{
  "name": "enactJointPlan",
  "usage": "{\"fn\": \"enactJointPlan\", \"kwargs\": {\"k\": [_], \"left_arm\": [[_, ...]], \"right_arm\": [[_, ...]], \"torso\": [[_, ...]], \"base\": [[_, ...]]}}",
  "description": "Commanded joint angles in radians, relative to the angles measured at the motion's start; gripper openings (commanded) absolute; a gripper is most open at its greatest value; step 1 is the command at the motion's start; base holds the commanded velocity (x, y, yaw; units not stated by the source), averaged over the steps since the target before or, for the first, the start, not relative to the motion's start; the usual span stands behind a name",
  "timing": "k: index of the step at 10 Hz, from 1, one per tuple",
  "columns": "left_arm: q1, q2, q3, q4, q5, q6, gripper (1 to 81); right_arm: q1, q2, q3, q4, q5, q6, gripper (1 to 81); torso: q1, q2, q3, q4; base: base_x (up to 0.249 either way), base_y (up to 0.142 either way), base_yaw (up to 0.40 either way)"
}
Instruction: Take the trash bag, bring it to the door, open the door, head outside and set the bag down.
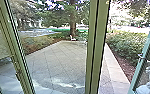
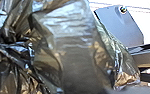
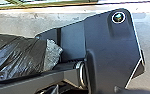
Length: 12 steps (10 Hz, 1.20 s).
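While the green post (image 1: 97,50) stands just ahead, paving (image 1: 51,55) stretches out beyond it, a hedge (image 1: 126,43) off to its right, and here's the trash bag (image 2: 76,45), dark, crumpled, close up at both wrists; grip open or closed, I can't tell on either side

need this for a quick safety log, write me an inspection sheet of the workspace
Surface: paving with sunlit patches beyond the doorway.
Job's things: black trash bag, crumpled and glossy, large in the left wrist view; black plastic in the right.
Clutter: small white object at the paving's far end, too small to identify.
Grippers: hold on the bag cannot be told.
Cables: nothing seen.
Surroundings: green frame post, shrubs, tree trunk.
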Motion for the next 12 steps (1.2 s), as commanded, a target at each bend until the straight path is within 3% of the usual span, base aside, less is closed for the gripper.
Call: {"fn": "enactJointPlan", "kwargs": {"k": [1, 4, 7, 12], "left_arm": [[-0.051, 0.003, 0.0, -0.004, 0.052, 0.001, 1.0], [-0.054, 0.018, -0.001, -0.004, 0.049, 0.003, 1.0], [-0.062, 0.023, -0.011, -0.004, 0.039, 0.007, 1.0], [-0.062, 0.025, -0.014, -0.003, 0.039, 0.009, 1.0]], "right_arm": [[0.028, 0.046, -0.076, -0.014, -0.045, -0.009, 81.1], [-0.006, 0.155, -0.179, -0.104, -0.045, -0.008, 81.1], [-0.02, 0.216, -0.283, -0.106, -0.045, -0.008, 81.1], [-0.02, 0.279, -0.359, -0.103, -0.045, -0.006, 81.1]], "torso": [[0.0, 0.0, 0.0, 0.0], [0.0, 0.0, 0.0, 0.0], [0.0, 0.0, 0.0, 0.0], [0.0, 0.0, 0.0, 0.0]], "base": [[0.0, 0.0, 0.0], [0.0, 0.0, 0.0], [0.0, 0.0, 0.0], [0.0, 0.0, 0.0]]}}
